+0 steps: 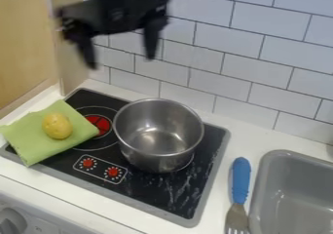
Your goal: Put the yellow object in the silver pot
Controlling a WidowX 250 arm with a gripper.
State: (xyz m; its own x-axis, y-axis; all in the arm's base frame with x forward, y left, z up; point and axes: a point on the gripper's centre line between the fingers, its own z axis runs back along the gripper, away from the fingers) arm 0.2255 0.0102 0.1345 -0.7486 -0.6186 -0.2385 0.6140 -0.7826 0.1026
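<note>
Zero items potted: yellow potato (57, 126) (lemon, possibly) on green cloth (27, 134), below and left of the gripper (121, 62) in view, fingers spread, empty; grasp, carry and release into silver pot (155, 162), below-right of gripper, remain.

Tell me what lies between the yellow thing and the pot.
Between the yellow thing and the pot, the camera view shows part of the green cloth, then the red burner.
</note>
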